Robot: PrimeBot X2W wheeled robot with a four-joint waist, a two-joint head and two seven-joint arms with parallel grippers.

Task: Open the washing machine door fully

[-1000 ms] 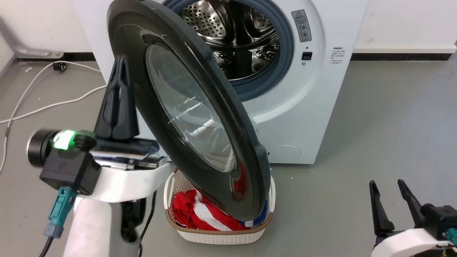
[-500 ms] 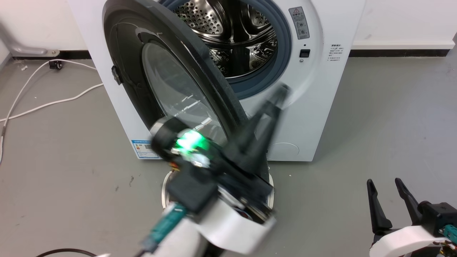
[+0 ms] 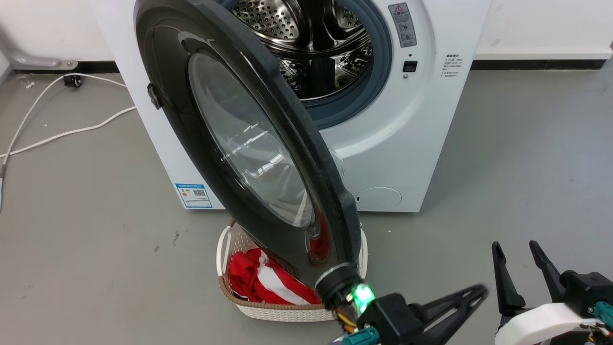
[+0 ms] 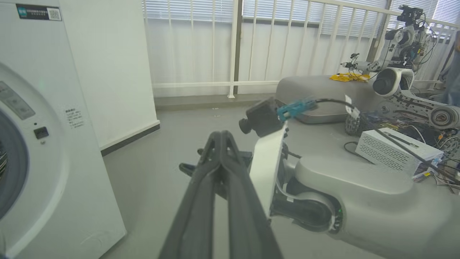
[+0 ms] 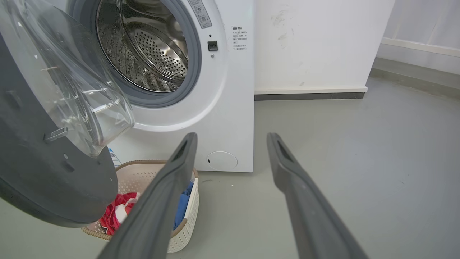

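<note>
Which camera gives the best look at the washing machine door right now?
The head view: the washing machine door appears nearly whole, glossy black face and glass centre. The right wrist view catches its inner side with the bulging bowl, cut off at the left. The left wrist view shows only part of the washing machine's front, at the left edge.
</note>
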